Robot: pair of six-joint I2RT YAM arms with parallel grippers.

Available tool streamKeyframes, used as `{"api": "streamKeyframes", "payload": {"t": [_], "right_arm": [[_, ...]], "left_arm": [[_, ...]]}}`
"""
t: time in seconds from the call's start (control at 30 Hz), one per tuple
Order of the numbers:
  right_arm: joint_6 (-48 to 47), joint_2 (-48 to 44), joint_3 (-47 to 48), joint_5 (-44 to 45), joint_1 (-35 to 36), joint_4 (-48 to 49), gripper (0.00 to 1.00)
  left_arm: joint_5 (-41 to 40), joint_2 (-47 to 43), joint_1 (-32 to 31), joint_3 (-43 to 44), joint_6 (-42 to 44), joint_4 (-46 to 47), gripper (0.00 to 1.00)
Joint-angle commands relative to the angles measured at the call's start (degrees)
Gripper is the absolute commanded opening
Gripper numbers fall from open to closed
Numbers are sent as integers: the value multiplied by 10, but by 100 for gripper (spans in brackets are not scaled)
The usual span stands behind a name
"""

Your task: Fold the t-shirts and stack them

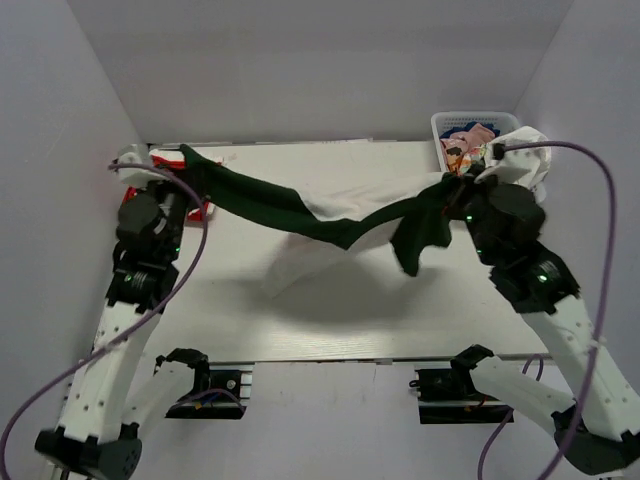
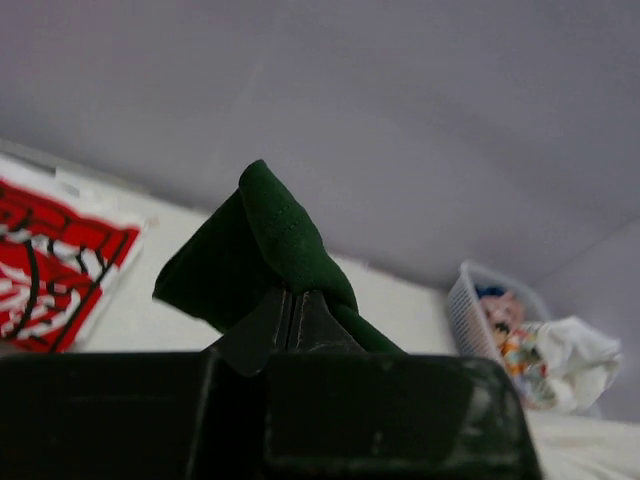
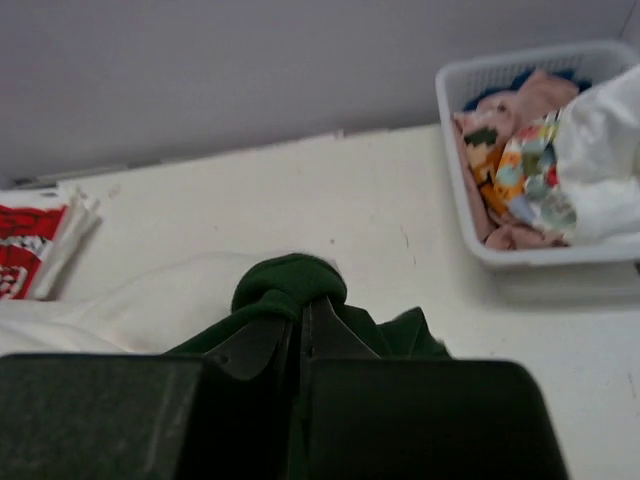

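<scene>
Left jaws: closed tight on one bunched end of the dark green t-shirt (image 1: 290,210), raised above the far left corner of the desk (image 1: 330,330).
Red-and-white printed t-shirt (image 2: 40,265): one, lying flat at the far left corner, just beside the left jaws and not touched by them.
Dark green t-shirt: one, stretched in the air between both arms, sagging in the middle over the far half of the desk, with a loose part hanging down near its right end.
White cloth (image 3: 140,300): one piece under and behind the green shirt's middle; it hung in the air with the green shirt.
Right jaws: closed tight on the other bunched end of the green shirt, held up over the far right part of the desk.
Basket (image 3: 555,257): one, white plastic, at the far right corner, holding a heap of pink, blue, patterned and white garments too tangled to count.
</scene>
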Motion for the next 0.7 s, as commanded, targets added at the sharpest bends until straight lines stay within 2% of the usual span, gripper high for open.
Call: {"api": "streamKeyframes", "payload": {"t": [0.0,0.07,0.17,0.4,0.57,0.67], "right_arm": [[-63,-41,105,18,-2,-24,0],[-81,-56,150,-49,-1,-49,0],[-86,-67,226,-88,-2,-80,0],[-95,-70,314,-162,-4,-131,0],[-74,-46,330,-144,-2,-133,0],[-54,14,337,-82,0,-139,0]], "left_arm": [[-44,-57,1,72,17,-43,0],[-38,-94,1,113,10,-75,0],[-37,-127,12,161,5,-112,0],[-67,-113,13,320,-13,-208,0],[-62,-60,13,355,-13,-208,0],[-94,-17,7,361,-13,-208,0]]}}
